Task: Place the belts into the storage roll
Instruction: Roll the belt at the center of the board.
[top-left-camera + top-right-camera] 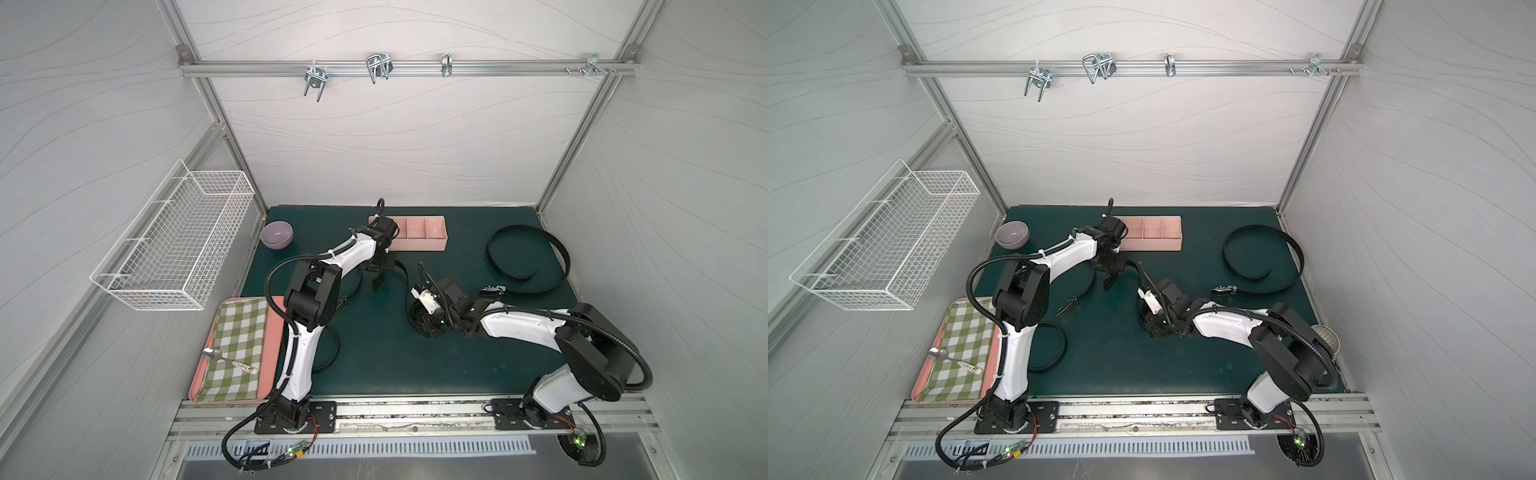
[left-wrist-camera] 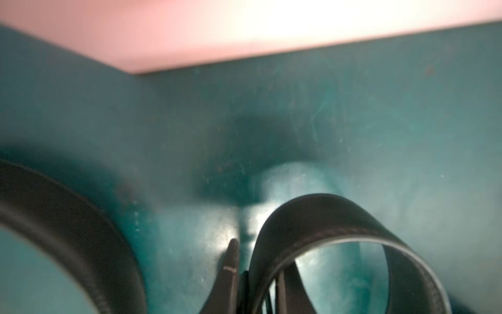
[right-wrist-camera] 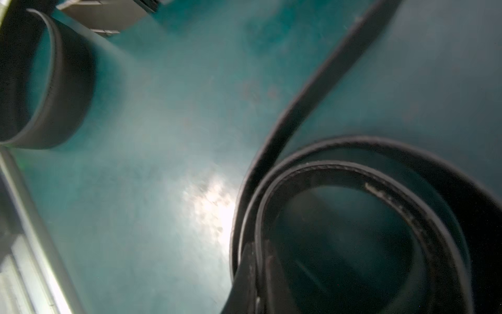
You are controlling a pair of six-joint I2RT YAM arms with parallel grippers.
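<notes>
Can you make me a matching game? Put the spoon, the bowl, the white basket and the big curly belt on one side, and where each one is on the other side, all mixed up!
Things
1. spoon
2. bowl
3. white basket
4. big curly belt

Places
A. hanging on the side wall
B. lying in loose curves on the green mat
C. lying on the checked cloth
D. standing open side up at a far corner of the green mat

Pairs: 1-C, 2-D, 3-A, 4-B
</notes>
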